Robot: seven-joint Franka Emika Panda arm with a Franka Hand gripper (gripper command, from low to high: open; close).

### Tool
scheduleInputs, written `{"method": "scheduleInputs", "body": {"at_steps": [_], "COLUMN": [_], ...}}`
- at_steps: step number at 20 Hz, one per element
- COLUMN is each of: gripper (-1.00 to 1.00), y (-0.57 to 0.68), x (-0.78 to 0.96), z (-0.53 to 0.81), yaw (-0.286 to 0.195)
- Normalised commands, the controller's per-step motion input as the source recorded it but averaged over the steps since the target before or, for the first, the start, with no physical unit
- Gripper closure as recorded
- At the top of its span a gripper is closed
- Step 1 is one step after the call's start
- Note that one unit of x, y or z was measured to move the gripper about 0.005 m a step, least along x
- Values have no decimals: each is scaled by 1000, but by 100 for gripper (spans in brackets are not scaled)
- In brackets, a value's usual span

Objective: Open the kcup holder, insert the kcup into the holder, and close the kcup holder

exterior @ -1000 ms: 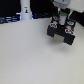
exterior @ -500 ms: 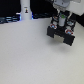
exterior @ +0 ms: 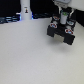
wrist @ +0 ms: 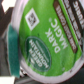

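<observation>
The kcup (wrist: 42,42) sits directly under the gripper (exterior: 64,19).

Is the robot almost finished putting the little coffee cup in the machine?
Partly. The kcup fills the wrist view, green lid facing the camera, so it looks picked up. The gripper is above the white table. Whether the holder is open is too blurry to tell. Inserting the cup and closing seem left.

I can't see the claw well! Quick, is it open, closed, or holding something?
Gripper: shut on the kcup, which fills the wrist view with its green top, above the white table.
</observation>
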Motion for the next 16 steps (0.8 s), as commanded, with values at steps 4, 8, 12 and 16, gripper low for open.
{"method": "scheduleInputs", "body": {"at_steps": [4, 8, 12, 16], "gripper": [100, 100, 100, 100], "y": [25, 9, -4, 24], "x": [21, 28, 27, 7], "z": [-185, -188, -208, -198], "yaw": [3, 3, -11, 5]}}
